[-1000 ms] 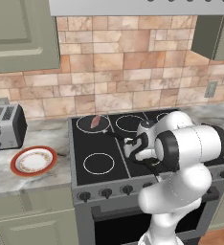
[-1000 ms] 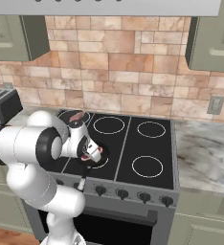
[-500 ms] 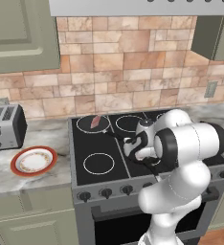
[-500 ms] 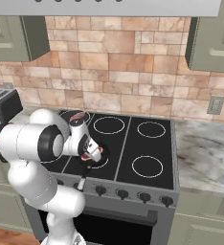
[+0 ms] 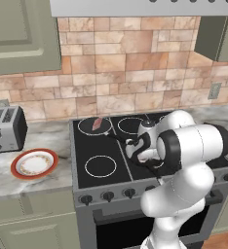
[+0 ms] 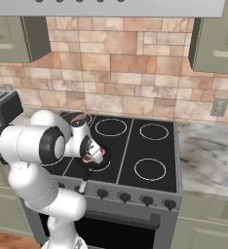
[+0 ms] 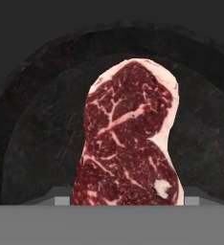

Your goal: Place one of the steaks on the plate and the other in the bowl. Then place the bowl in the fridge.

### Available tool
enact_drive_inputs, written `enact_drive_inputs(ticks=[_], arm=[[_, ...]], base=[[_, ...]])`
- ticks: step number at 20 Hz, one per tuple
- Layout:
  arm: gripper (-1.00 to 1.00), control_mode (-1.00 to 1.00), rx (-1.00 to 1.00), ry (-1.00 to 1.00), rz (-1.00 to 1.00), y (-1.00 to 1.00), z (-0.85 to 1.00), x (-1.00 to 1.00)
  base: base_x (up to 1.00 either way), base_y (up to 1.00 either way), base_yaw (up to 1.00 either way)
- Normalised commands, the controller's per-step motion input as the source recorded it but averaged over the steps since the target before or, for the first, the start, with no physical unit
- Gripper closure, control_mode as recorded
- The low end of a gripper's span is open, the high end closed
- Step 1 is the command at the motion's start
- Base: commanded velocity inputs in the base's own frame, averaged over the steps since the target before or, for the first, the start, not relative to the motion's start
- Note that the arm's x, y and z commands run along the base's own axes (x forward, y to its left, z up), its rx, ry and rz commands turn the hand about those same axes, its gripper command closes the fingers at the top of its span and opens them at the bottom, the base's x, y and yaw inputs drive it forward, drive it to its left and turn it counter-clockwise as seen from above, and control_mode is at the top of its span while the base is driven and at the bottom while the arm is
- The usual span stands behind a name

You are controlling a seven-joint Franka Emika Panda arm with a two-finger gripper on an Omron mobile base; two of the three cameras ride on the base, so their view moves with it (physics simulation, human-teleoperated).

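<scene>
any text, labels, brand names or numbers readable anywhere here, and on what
None can be read.
Stove: the front knobs carry no legible marks.
Toaster: no brand or label visible.
Plate: only a faint pattern, no lettering.
Wall outlet: blank.
Steak under the tool: marbling only.

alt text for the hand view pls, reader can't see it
A dark red steak with white marbling and a pale fat edge lies close below the camera, in a round black pan. The steak runs from the upper middle of the picture down to its bottom edge.
</scene>
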Motion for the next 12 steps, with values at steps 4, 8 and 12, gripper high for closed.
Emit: enact_drive_inputs(ticks=[4,8,12], arm=[[1.00,-1.00,0.00,-0.01,0.00,-0.02,0.00,0.00],[1.00,-1.00,0.00,0.00,0.00,-0.07,0.30,-0.13],[1.00,-1.00,0.00,0.00,0.00,0.00,0.71,-0.43]], base=[[0.00,0.00,0.00],[0.00,0.00,0.00],[0.00,0.00,0.00]])
